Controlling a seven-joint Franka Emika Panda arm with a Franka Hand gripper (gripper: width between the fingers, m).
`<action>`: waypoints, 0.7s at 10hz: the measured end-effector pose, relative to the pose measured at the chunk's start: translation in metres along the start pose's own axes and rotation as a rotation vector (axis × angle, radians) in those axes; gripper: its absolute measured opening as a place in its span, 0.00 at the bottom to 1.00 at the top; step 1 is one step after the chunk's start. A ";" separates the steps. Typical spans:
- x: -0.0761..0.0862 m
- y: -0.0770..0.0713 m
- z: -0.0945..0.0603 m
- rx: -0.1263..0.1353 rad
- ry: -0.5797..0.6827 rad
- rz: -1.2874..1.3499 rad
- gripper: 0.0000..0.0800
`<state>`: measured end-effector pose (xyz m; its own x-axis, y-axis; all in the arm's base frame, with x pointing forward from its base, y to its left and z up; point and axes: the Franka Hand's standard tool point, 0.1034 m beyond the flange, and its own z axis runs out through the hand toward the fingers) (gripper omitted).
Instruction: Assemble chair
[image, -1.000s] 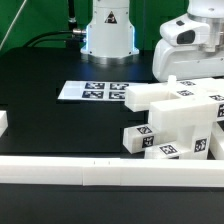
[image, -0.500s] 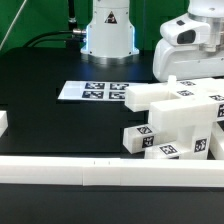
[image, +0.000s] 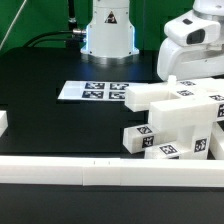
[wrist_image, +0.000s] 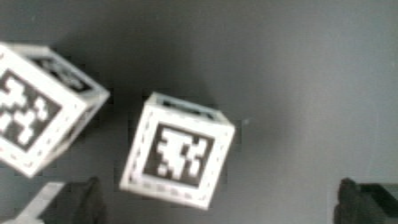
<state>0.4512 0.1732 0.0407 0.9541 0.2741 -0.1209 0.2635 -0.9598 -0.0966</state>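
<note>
Arm (image: 195, 45) has slid a bit twd the exterior view's right & risen slightly higher vs. a sec ago.

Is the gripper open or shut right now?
Open. In the wrist view the gripper shows both fingertips far apart, gripping nothing; a tagged cube lies beneath.

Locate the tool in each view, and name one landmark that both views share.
Exterior view: the tool hangs at the exterior view's upper right, behind the pile of white chair parts; its fingertips are hard to make out there.
Wrist view: the tool shows only as two dark fingertips set wide apart, with a tagged white cube seen between them.
Shared landmark: the black table.
</note>
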 end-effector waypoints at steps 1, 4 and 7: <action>0.000 -0.001 0.000 0.001 0.003 0.003 0.81; 0.000 0.000 0.000 0.001 0.003 0.004 0.81; 0.009 0.000 0.007 0.002 0.003 -0.008 0.81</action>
<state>0.4588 0.1763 0.0330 0.9526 0.2811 -0.1167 0.2704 -0.9576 -0.0995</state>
